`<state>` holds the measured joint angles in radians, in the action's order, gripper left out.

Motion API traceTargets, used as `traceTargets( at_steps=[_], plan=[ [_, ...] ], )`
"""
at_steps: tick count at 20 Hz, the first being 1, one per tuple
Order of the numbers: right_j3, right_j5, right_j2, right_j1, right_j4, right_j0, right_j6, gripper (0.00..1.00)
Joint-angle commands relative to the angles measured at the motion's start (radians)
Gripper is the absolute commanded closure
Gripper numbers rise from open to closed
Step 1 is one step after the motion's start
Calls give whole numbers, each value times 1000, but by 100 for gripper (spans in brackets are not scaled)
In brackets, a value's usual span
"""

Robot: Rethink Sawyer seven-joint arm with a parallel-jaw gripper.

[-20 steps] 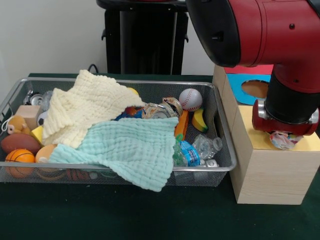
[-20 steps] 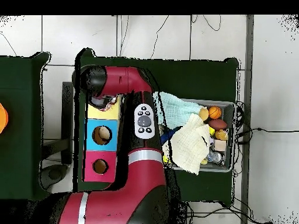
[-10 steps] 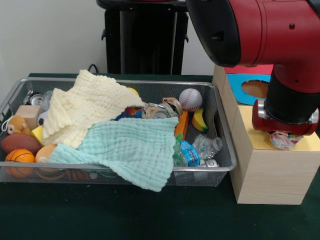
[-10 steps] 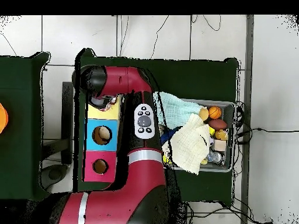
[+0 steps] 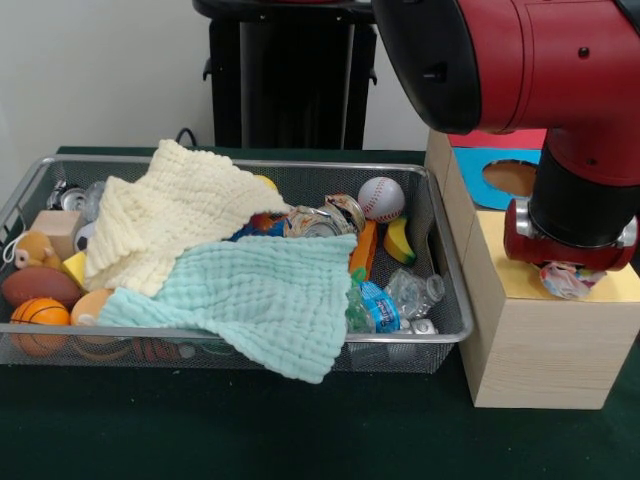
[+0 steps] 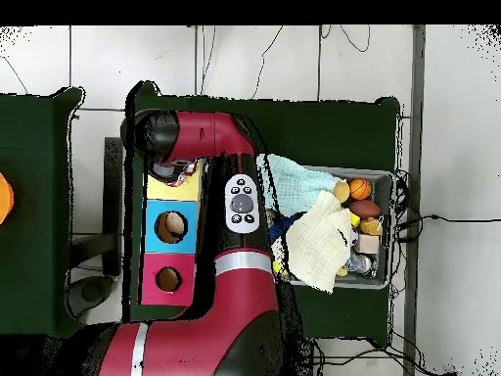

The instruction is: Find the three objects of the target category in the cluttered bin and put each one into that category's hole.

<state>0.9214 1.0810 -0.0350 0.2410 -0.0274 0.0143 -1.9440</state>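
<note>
The end effector hangs low over the yellow top of the wooden sorting box, with a round, colourfully printed object showing just beneath the wrist, right at the yellow surface. Whether its fingers are clamped on that object or spread cannot be told, as the wrist body hides them. In the overhead view the arm covers the yellow section, while the blue section's hole and the red section's hole lie uncovered.

The wire bin sits just beside the box on the green desk, its right rim close to the box's side wall with only a narrow gap between. Inside, a cream cloth and a mint cloth cover most of the middle; the mint one drapes over the near rim. Along the left edge lie a mini basketball, a brown football and a wooden block. Toward the right end a baseball, a crushed can, a banana-shaped toy and a crumpled plastic bottle lie exposed. The desk in front of the bin is open.
</note>
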Motion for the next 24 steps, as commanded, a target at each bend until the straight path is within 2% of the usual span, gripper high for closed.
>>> traceTargets(
  at_steps=[1, 7, 8, 15, 18, 23, 24],
  plan=[
    [97, -273, -14, -88, 82, -68, -51, 0],
    [107, -281, -20, -84, 78, -71, -48, 0],
    [108, -281, -20, -84, 78, -71, -49, 100],
    [102, -270, -20, -72, 69, -72, -54, 100],
    [135, -228, -32, -5, 26, -79, -74, 100],
    [117, -51, -7, 117, 5, -70, -65, 100],
    [124, -56, -12, 124, -1, -72, -67, 100]
  ],
)
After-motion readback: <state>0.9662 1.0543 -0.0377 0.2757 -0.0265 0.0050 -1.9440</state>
